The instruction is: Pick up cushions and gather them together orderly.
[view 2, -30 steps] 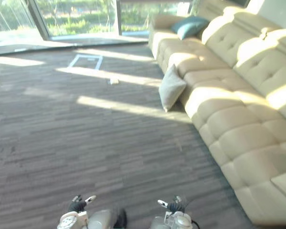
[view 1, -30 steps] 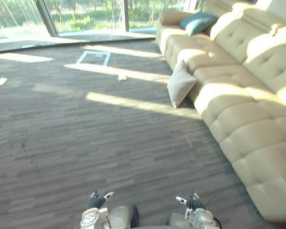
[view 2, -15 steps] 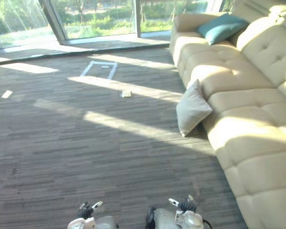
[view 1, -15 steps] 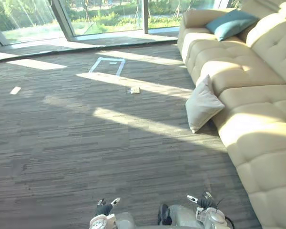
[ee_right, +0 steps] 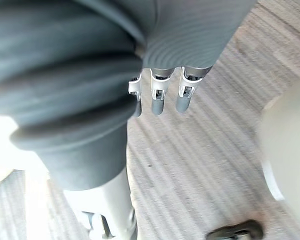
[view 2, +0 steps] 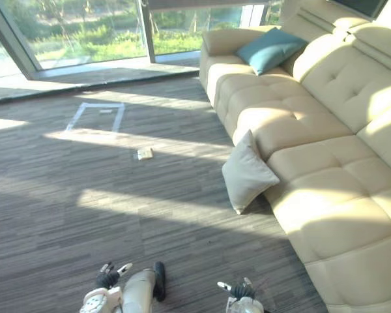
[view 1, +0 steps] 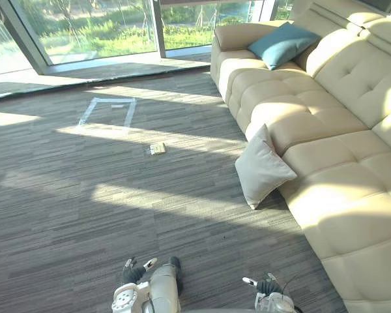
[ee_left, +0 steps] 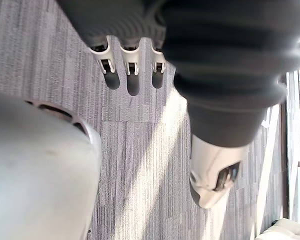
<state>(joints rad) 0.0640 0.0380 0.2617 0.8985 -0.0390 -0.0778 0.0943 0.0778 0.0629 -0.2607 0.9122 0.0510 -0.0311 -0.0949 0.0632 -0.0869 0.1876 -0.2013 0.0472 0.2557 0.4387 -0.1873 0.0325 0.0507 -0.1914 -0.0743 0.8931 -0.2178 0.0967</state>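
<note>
One cushion (view 1: 262,168) (cream) against sofa (view 1: 342,195)

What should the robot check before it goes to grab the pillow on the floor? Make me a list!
1. Left hand free: ok, fingers straight, holding nothing.
2. Right hand free: ok, fingers straight, holding nothing.
3. Beige cushion in sight: ok, it stands on the carpet, leaning against the sofa.
4. Hands close enough to grab it: not ok, the cushion is well ahead and to the right.
5. Way there free: ok, a small flat thing lies off to the left, out of the way.
6. Teal cushion found: ok, on the sofa's far end.
</note>
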